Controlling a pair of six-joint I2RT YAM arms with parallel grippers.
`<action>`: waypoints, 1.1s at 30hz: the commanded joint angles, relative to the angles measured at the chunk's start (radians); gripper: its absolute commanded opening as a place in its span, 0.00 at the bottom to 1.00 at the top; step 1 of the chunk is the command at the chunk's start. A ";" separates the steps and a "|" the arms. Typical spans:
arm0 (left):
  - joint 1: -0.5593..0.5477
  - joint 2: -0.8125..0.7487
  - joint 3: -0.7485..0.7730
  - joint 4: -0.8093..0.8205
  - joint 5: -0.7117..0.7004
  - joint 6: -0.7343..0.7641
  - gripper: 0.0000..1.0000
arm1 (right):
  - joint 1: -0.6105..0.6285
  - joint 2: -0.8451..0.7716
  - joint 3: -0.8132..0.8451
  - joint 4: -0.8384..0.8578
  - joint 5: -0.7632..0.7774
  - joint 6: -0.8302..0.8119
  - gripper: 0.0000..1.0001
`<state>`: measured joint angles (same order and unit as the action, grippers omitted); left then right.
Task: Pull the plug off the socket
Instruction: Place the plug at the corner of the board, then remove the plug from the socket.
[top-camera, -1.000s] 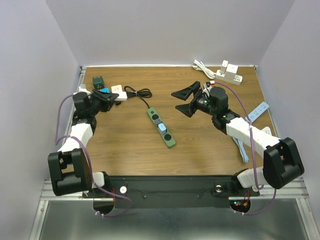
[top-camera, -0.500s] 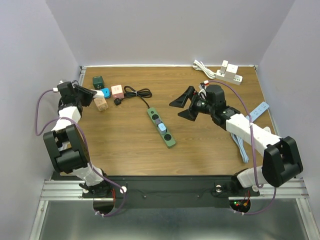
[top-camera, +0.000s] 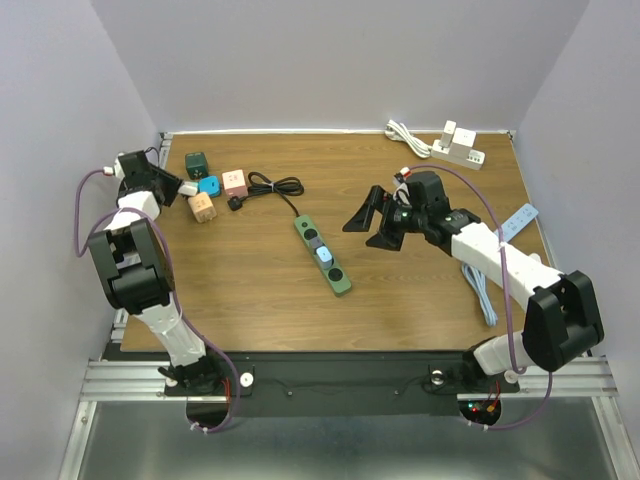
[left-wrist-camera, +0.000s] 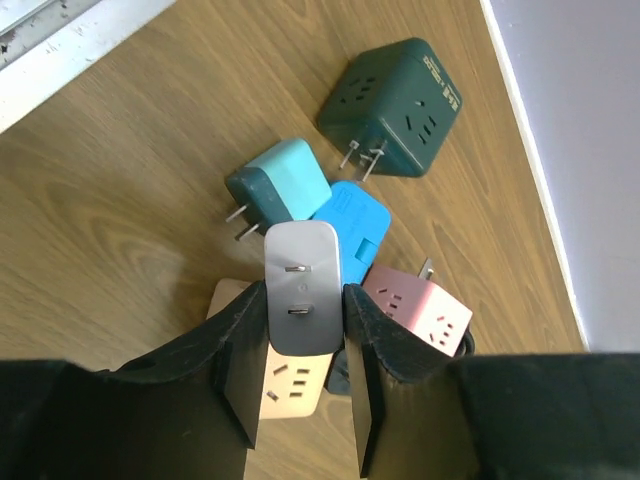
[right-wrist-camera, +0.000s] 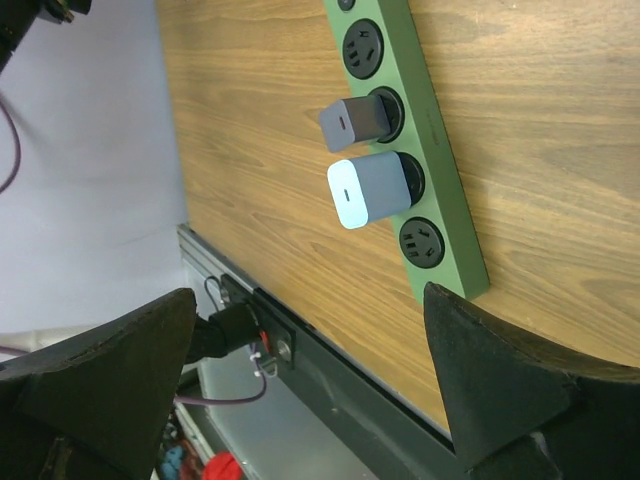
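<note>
Left arm (top-camera: 130, 262) folded back at worktop (top-camera: 250, 300) far-left edge, withdrawn from adapter cluster (top-camera: 206, 186); left pincer (left-wrist-camera: 303, 310) grips grey plug (left-wrist-camera: 302, 262); right pincer (right-wrist-camera: 310, 300) wide, lowered nearer green socket strip (right-wrist-camera: 445, 150) ahead of tips.

A green power strip (top-camera: 323, 256) lies on the table (top-camera: 250, 290), a pale plug (top-camera: 324, 256) seated in it. The right tool (top-camera: 372, 221) hangs wide open just right; far left, the left tool (top-camera: 176, 186) grips a white plug (top-camera: 187, 188).

text: none legible | dark green cube adapter (left-wrist-camera: 395, 105): small white print, too small to read
</note>
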<state>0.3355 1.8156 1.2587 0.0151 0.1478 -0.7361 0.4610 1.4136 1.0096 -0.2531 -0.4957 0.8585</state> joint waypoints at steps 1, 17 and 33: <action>0.002 0.016 0.039 -0.046 -0.054 0.052 0.47 | 0.013 -0.001 0.070 -0.052 0.013 -0.081 1.00; 0.002 -0.063 0.038 -0.033 0.058 0.050 0.75 | 0.041 0.087 0.175 -0.147 0.045 -0.203 1.00; -0.159 -0.490 -0.203 -0.176 0.137 0.150 0.84 | 0.237 0.295 0.377 -0.322 0.350 -0.450 0.96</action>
<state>0.2253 1.3949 1.0981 -0.1165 0.2626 -0.6319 0.6449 1.6833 1.3220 -0.5320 -0.2584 0.4812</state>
